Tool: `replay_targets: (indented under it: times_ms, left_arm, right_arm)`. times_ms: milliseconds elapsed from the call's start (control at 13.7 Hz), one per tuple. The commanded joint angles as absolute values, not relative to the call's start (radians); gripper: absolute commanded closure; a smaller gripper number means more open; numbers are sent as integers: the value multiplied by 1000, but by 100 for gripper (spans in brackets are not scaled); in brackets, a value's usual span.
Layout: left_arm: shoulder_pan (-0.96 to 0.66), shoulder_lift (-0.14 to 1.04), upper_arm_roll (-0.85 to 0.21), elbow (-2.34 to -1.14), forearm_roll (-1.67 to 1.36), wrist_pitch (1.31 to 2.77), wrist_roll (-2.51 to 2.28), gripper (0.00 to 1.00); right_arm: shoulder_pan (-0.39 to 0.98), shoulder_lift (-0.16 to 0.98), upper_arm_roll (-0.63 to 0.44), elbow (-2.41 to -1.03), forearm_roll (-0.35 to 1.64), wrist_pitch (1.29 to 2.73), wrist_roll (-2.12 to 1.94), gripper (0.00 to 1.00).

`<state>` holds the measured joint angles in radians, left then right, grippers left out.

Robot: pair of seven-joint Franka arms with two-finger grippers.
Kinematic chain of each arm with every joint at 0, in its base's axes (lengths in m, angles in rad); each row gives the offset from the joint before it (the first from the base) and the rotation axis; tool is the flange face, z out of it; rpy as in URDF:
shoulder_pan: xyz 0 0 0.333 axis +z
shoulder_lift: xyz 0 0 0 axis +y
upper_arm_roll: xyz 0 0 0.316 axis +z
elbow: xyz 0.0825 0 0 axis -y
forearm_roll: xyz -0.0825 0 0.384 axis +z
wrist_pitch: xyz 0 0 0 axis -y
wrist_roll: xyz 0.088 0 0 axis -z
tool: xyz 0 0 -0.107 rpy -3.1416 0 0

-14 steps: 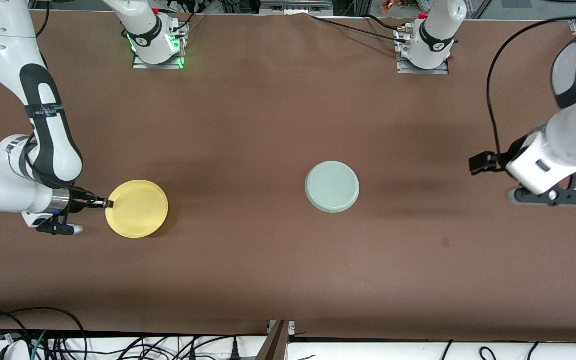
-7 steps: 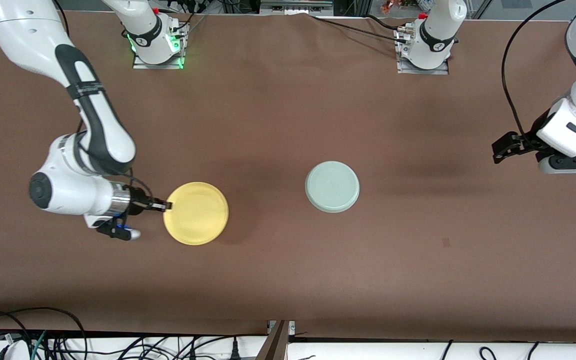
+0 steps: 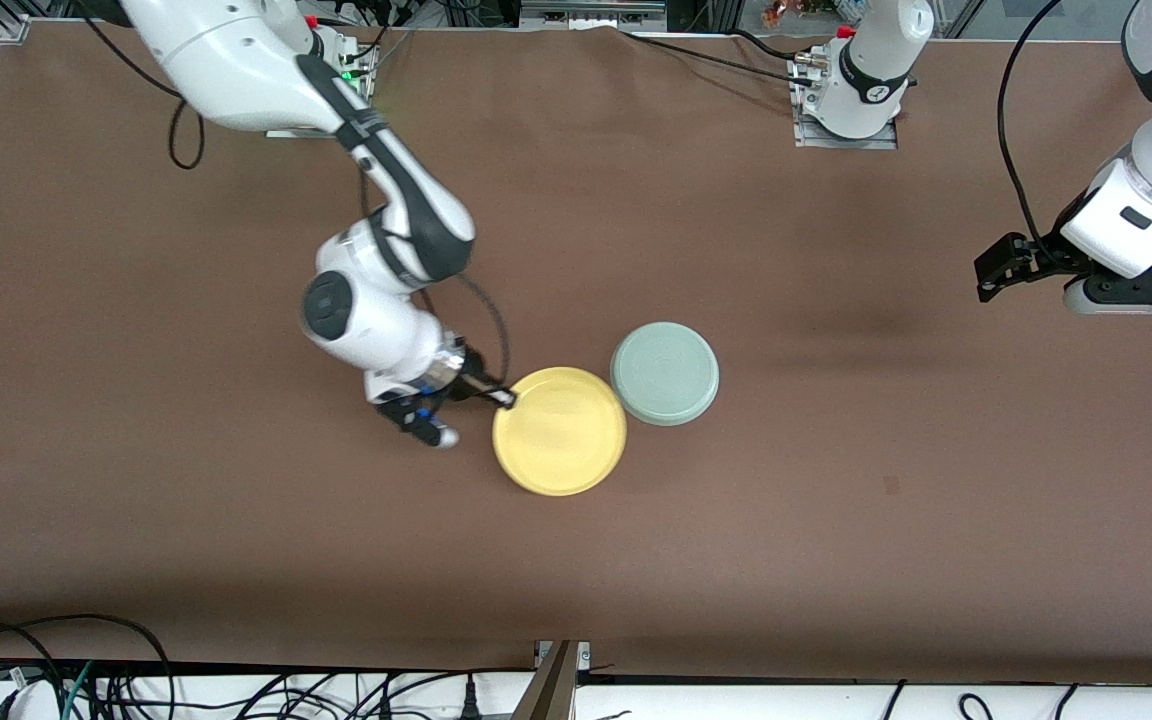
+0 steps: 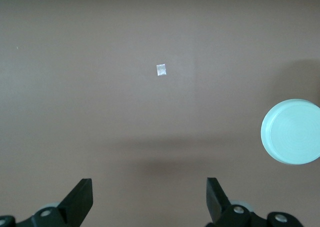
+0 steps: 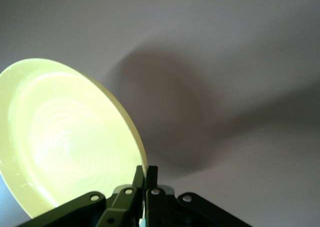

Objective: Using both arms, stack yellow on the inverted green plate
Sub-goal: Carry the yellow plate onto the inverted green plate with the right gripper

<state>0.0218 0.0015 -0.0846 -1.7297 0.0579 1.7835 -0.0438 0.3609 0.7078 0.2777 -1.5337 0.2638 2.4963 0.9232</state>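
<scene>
Judging by the front view, we are midway: the green plate (image 3: 664, 373) already lies upside down on the bench (image 3: 836, 520) just right of centre, and the yellow plate (image 3: 559, 431) is not yet on it. Our right hand (image 3: 504, 399) is clamped on that bright, shallow-rimmed disc's rim, carrying it beside the green one at centre frame. Our left hand (image 3: 994, 268) waits at the right edge, fingers spread wide, empty.

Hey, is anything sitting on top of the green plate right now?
Nothing is on the green plate; its whole upturned base shows bare. The yellow plate, pinched at its rim by the right gripper, hangs beside it. What lies under the green plate is hidden.
</scene>
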Motion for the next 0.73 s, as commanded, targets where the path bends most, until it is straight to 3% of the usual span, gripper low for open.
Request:
replay_targets:
  times_ms: [0,220,659]
  left_arm:
    - [31,5,-83,-1687,34,1761,11,0]
    - [28,0,-84,-1683,35,1758,15,0]
    - [18,3,-84,-1663,28,1758,15,0]
  right_arm:
    - [454,787,268,-1470,268,2592,1014,100]
    - [526,828,264,-1471,261,2660,1040,100]
    - [587,850,259,-1473,229,2658,1040,100]
